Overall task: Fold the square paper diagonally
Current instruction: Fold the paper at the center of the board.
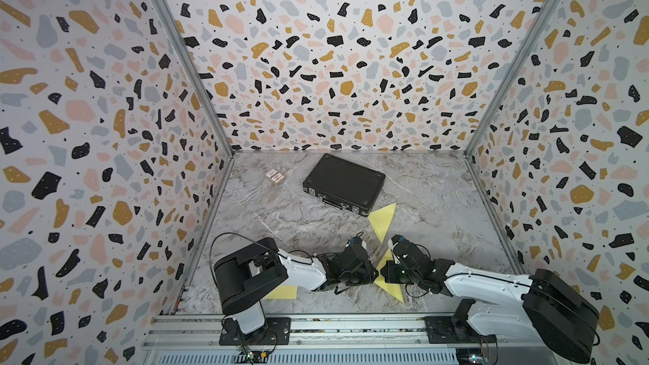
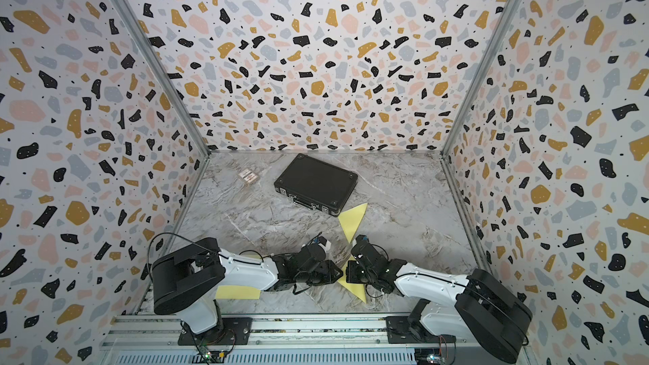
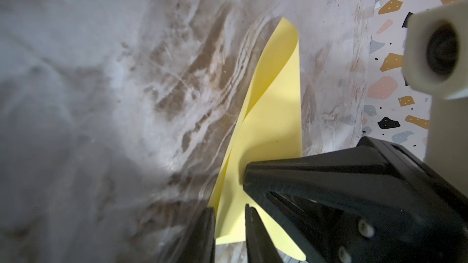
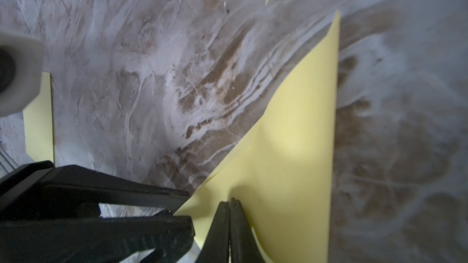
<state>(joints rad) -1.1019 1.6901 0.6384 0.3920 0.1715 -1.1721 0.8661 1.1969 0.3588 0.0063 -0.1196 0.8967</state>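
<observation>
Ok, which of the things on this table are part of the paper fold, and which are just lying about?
In the job:
half-folded yellow paper
left pincer
right pincer

Lying about:
black briefcase
small patterned box
folded yellow triangle beside the briefcase
yellow sheet partly under the left arm

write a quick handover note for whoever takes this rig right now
Left pincer: slightly open, jaws either side of the yellow paper edge, not clamping.
Right pincer: shut, tips down on the same sheet.
Paper: on the table between the arms, folded over into a triangle, top flap bowing up.
Done: fold laid over.
Left: press the crease flat, then release.
Also there: folded yellow triangle by the black case; another yellow sheet partly under the left arm.
</observation>
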